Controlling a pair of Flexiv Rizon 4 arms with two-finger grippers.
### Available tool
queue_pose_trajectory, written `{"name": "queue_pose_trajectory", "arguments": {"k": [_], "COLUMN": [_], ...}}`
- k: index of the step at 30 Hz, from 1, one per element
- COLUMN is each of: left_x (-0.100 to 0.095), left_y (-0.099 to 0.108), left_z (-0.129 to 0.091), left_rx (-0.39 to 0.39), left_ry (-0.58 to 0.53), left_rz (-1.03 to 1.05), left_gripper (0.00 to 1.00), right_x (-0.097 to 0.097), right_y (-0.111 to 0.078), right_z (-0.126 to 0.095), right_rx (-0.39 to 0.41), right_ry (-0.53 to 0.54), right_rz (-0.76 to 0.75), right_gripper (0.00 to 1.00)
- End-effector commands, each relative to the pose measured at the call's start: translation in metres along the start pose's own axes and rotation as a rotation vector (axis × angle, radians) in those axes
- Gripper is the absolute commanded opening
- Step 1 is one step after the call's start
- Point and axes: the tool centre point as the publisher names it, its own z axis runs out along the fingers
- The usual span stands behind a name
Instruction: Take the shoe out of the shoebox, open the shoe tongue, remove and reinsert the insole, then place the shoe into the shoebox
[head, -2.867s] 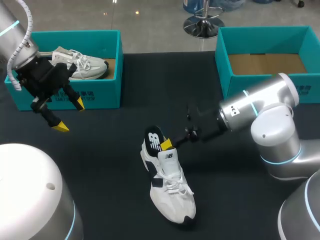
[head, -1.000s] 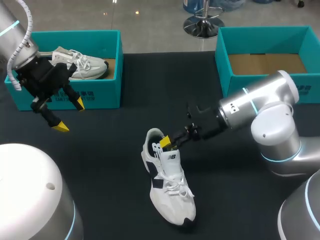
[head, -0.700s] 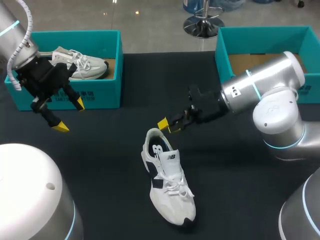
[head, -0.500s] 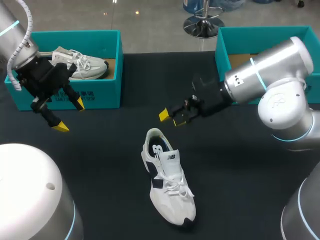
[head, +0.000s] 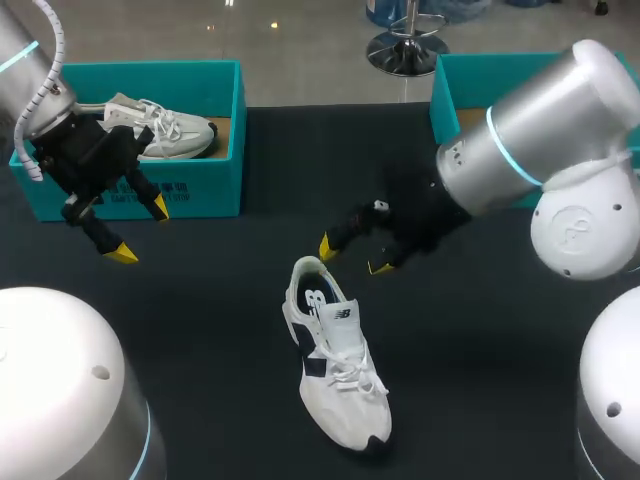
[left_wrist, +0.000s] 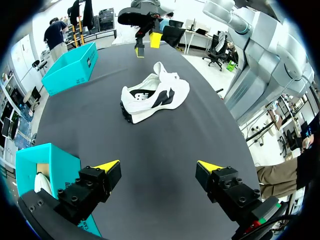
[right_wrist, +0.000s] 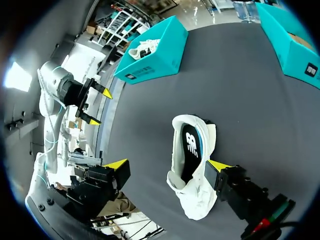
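The shoe (head: 335, 365) lies mid-table, its insole (head: 314, 300) back inside. Just beyond its heel the right gripper (head: 352, 257) has lifted clear and hangs spread, empty — reinsertion looks done, boxing remains. Farther off, the left gripper (head: 141, 230) hangs unclenched beside the left shoebox (head: 200, 185).

My head camera looked down from above and behind me onto the table (head: 250, 300). My left wrist camera faced across it from far off; my right wrist camera hung nearer, over the shoe (head: 335, 370), which all three views shared.
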Motion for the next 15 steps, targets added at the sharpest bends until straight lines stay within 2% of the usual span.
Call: {"name": "queue_pose_trajectory", "arguments": {"k": [1, 5, 6, 7, 8, 15], "left_x": [0.001, 0.001, 0.001, 0.001, 0.001, 0.001], "left_y": [0.0, 0.0, 0.0, 0.0, 0.0, 0.0], "left_z": [0.0, 0.0, 0.0, 0.0, 0.0, 0.0], "left_rx": [-0.003, -0.003, -0.003, -0.003, -0.003, -0.003], "left_ry": [0.0, 0.0, 0.0, 0.0, 0.0, 0.0], "left_rz": [0.0, 0.0, 0.0, 0.0, 0.0, 0.0], "left_gripper": [1.0, 1.0, 1.0, 1.0, 1.0, 1.0], "right_x": [0.008, 0.006, 0.005, 0.005, 0.006, 0.004], "right_y": [-0.007, -0.008, -0.007, -0.006, -0.005, 0.004], "right_z": [0.01, 0.014, 0.015, 0.017, 0.018, 0.03], "right_rx": [-0.008, -0.007, 0.001, 0.006, 0.008, 0.045], "right_ry": [-0.424, -0.412, -0.414, -0.414, -0.415, -0.415], "right_rz": [0.035, 0.03, 0.024, 0.01, 0.009, -0.02], "right_gripper": [1.0, 1.0, 0.84, 0.11, 0.0, 0.0]}}
